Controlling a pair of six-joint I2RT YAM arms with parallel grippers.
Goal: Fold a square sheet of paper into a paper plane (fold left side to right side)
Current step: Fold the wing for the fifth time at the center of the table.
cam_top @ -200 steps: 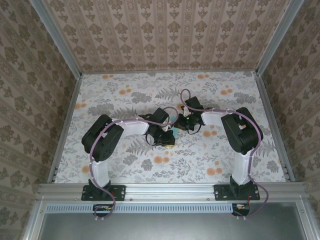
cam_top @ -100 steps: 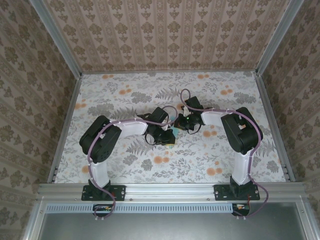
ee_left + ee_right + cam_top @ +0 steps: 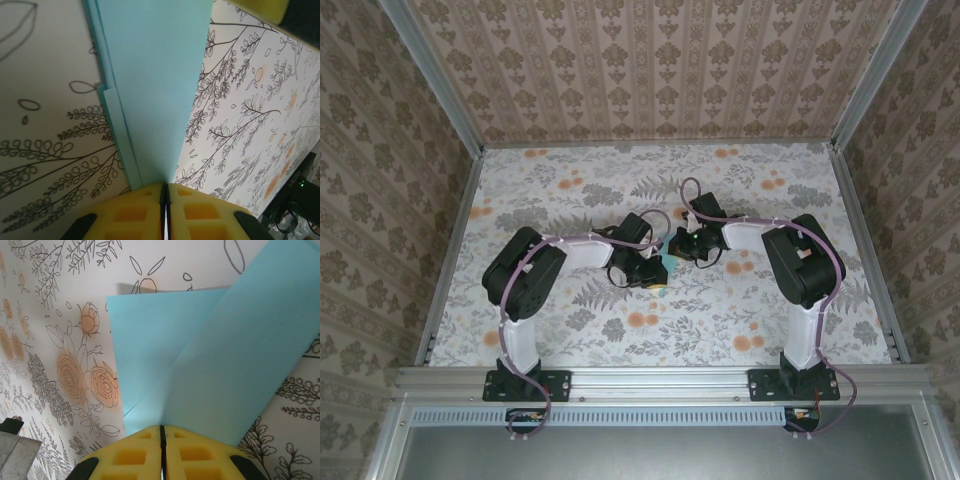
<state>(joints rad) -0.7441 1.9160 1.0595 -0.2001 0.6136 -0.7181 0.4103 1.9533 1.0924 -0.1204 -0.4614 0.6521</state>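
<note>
Left gripper, right gripper pinch blue paper; left wrist shows layered edges.

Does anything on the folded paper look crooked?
Yes. In the left wrist view, along the left side of the blue paper, pinched by the left gripper, the layer edges do not match: a lower layer sticks out with a step.
</note>
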